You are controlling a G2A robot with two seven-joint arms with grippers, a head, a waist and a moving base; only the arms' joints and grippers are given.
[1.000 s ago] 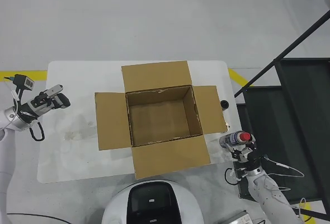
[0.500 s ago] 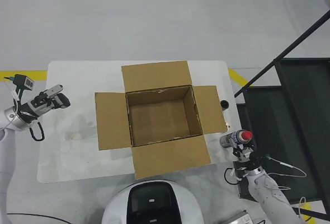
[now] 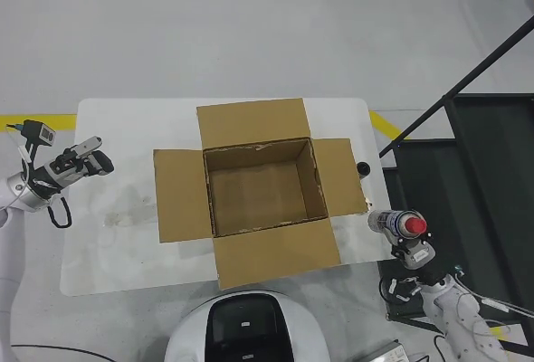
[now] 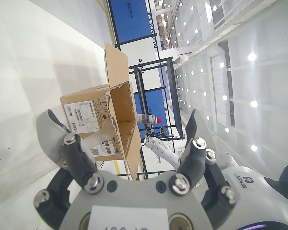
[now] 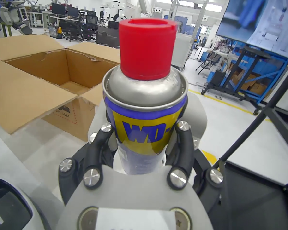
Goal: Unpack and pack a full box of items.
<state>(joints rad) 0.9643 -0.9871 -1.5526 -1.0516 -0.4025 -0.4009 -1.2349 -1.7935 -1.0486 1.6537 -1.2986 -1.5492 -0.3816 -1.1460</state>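
1. The right gripper (image 5: 144, 132) has carried the spray can (image 5: 145, 89) sideways, away from the box (image 3: 253, 122) and out past the table (image 3: 131, 136) edge, toward the dark rack (image 3: 484, 163).
2. Its fingers pinch the can's body. The can is upright, red cap pointing up.
3. The box stands open beside this gripper, apart from the can.
4. The left gripper (image 4: 121, 118), fingers spread and holding nothing, has stayed at the table's opposite edge, with the box beyond its fingertips.

The right gripper (image 3: 406, 237) has swung outward, carrying the spray can (image 3: 392, 222). The box (image 3: 262, 185) now lies farther from it.
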